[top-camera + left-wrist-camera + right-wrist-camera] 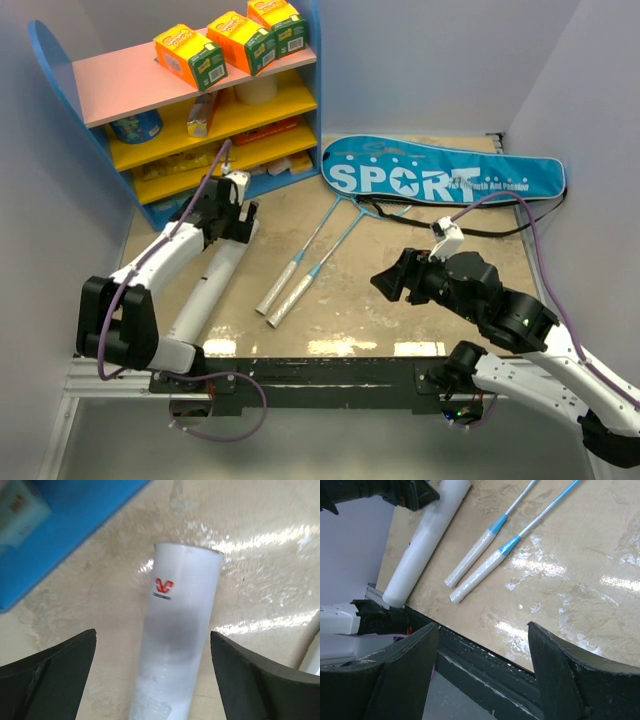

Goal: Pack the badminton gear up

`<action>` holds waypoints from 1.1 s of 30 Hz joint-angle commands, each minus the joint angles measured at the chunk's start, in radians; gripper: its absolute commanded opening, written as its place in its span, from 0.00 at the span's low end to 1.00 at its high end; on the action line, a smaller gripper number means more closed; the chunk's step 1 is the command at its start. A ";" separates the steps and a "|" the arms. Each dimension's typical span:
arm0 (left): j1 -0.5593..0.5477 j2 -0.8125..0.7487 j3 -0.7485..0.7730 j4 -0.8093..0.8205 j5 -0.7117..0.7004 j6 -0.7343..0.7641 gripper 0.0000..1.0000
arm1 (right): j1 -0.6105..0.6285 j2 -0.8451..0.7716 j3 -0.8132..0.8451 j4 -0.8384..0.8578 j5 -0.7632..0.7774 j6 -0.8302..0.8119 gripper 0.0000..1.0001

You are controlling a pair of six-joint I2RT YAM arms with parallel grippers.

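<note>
The blue "SPORT" bag [440,180] lies at the back right. Two light-blue rackets lie side by side mid-table, their silver-white handles [283,297] toward me and their shafts running up to the bag's mouth, where the heads are partly hidden. The handles also show in the right wrist view [475,570]. A white tube [215,280] lies on the left. My left gripper [237,215] is open, its fingers on either side of the tube's far end [180,645], not touching it. My right gripper [392,282] is open and empty, above the table right of the handles. No shuttlecock shows.
A blue-sided shelf [310,90] stands at the back left, with orange-green boxes [190,55] on its pink top and packets on the yellow shelves. Its blue base [75,525] is close to the left gripper. A black rail [320,370] runs along the near edge.
</note>
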 commanded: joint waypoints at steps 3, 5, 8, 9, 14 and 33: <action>0.023 -0.158 0.044 0.041 -0.076 -0.103 1.00 | 0.002 -0.012 -0.007 0.023 -0.005 -0.019 0.76; 0.033 -0.229 0.011 0.075 -0.105 -0.128 1.00 | 0.002 -0.021 -0.010 0.023 -0.006 -0.019 0.76; 0.059 -0.328 -0.052 0.154 -0.157 -0.175 1.00 | 0.002 -0.028 -0.018 0.026 -0.006 -0.016 0.77; 0.079 -0.349 -0.064 0.177 -0.186 -0.198 1.00 | 0.002 -0.032 -0.022 0.027 -0.008 -0.014 0.77; 0.148 -0.436 -0.114 0.226 -0.294 -0.226 0.87 | 0.002 -0.041 -0.035 0.038 -0.015 -0.013 0.76; 0.497 -0.248 -0.063 0.462 -0.139 -0.257 0.20 | 0.002 -0.035 -0.073 0.069 -0.051 0.000 0.75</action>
